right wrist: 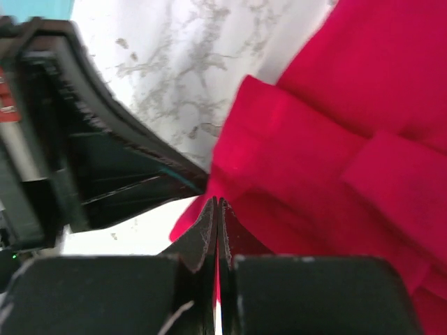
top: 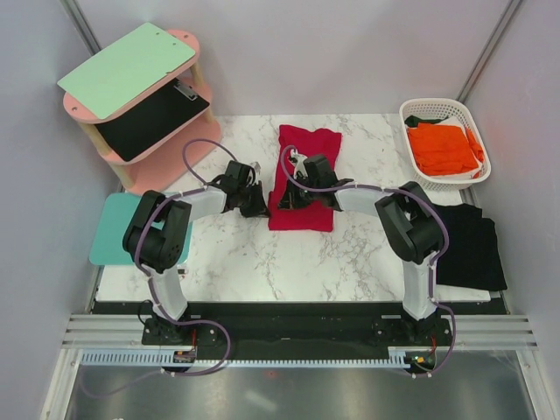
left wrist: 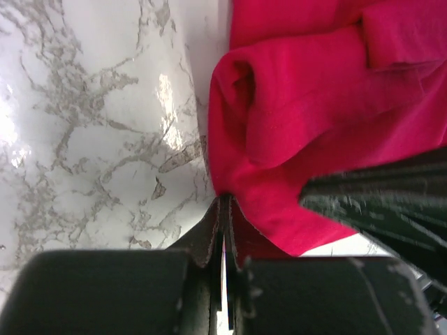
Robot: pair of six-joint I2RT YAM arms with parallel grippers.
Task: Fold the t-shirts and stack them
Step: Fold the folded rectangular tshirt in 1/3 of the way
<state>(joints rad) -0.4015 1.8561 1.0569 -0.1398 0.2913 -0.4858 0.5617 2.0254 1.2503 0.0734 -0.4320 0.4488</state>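
The crimson red t-shirt (top: 304, 147) lies partly folded on the marble table (top: 367, 254), its near half bunched. My left gripper (top: 260, 206) is at its left edge, and in the left wrist view its jaws (left wrist: 225, 200) are shut on a fold of the red cloth (left wrist: 300, 118). My right gripper (top: 291, 191) is close beside it. In the right wrist view its jaws (right wrist: 217, 203) are shut on the red cloth's edge (right wrist: 328, 139). The orange t-shirt (top: 444, 147) lies folded in a white basket (top: 418, 109). The black t-shirt (top: 471, 247) lies flat at the right edge.
A pink two-tier shelf (top: 188, 39) stands at the back left, with the mint-green board (top: 127, 68) on top and a black clipboard (top: 153, 118) below. A teal mat (top: 109, 232) lies at the table's left edge. Each wrist view shows the other gripper close by.
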